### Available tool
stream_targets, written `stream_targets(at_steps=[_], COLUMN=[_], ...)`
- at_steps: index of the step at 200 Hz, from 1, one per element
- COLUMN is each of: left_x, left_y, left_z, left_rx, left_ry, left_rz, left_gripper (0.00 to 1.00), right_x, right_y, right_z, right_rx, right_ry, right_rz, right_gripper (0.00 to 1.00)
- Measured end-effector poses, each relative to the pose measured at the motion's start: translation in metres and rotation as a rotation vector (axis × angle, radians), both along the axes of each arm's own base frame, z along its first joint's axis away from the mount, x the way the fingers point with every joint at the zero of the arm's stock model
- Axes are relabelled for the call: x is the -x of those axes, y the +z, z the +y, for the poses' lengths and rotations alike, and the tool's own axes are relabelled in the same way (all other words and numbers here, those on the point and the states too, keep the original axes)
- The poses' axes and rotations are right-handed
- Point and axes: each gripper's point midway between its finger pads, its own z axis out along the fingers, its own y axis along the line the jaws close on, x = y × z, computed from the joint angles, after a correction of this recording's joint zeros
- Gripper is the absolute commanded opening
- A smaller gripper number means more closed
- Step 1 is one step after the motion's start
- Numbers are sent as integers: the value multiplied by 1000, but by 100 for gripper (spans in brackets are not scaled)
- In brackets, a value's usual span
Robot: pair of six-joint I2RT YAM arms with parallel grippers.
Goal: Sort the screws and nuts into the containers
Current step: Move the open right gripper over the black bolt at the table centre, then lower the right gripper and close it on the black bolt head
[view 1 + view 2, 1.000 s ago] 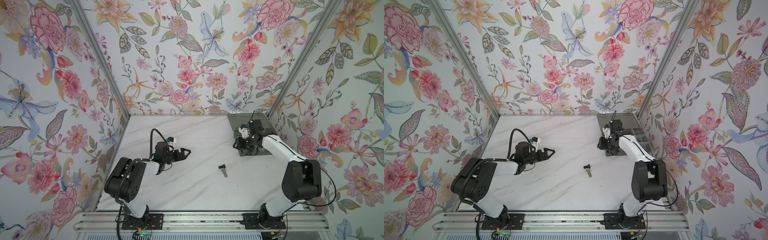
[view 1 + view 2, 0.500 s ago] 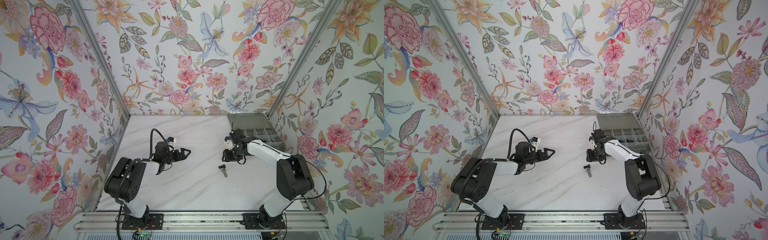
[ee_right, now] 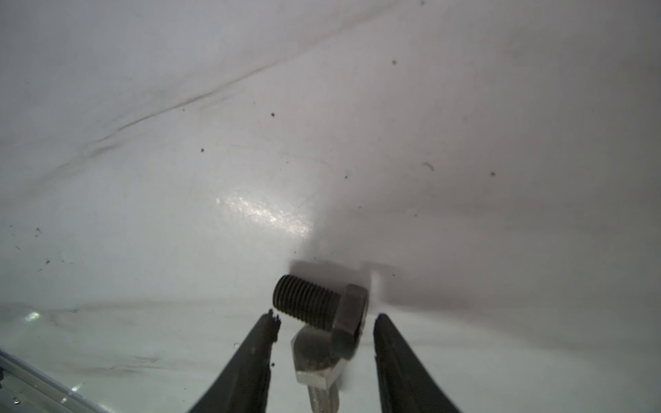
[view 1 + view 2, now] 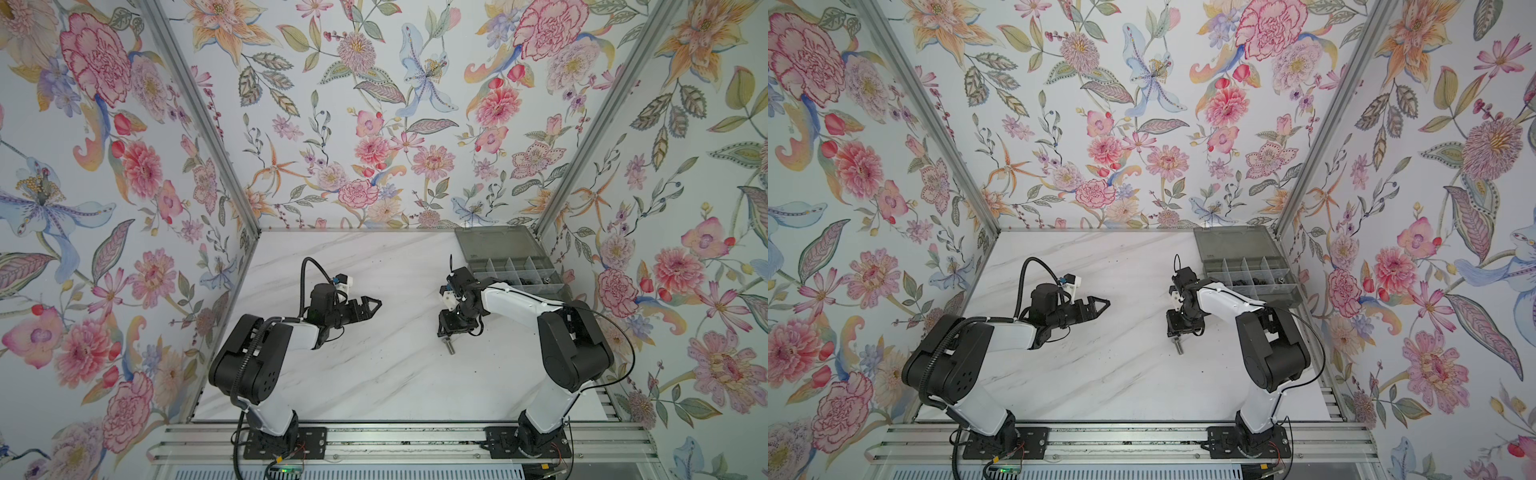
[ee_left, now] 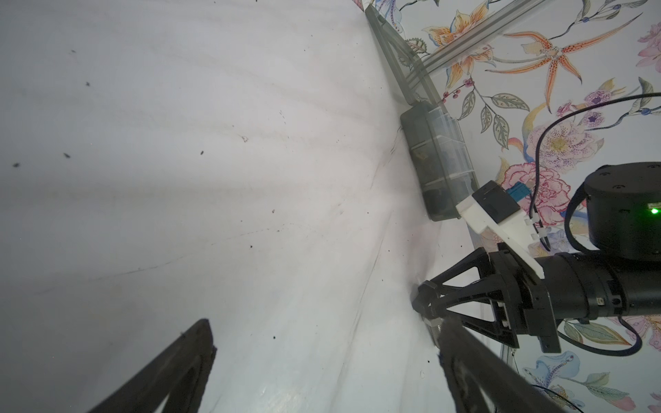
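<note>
Marble table (image 4: 374,374) | right claw (image 3: 325,316) apart around screws (image 3: 304,304) | left claw (image 5: 323,321) apart

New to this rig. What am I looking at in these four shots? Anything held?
The left arm and right arm each end in a two-finger gripper, over a white table. Both top views look down from one overhead camera head; the other two come from a camera on each wrist. An open organiser box sits at the table's far right corner. A dark screw and a silver screw lie together on the table. The right gripper hangs open around them; the left gripper is open and empty. Nothing is held.
</note>
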Motion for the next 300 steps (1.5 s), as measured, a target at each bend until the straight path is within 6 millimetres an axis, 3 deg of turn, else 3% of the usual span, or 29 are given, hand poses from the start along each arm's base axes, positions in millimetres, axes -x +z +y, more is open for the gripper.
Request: stream_targets(at_steps=[176,248,300], left_x=[0,0,0], left_y=[0,-2,-2], left_z=[0,0,0], left_rx=[2,1,1], left_ry=[-2,-2,-2], left_rz=[-1,4,4], left_gripper=[99,99,99], right_x=[3,-1,-2], right_y=[-10,-11,-12], right_z=[9,21,18], right_rx=[14,56,116], right_ry=[63,181,285], right_rz=[31,22,-7], right_gripper=[48,48,49])
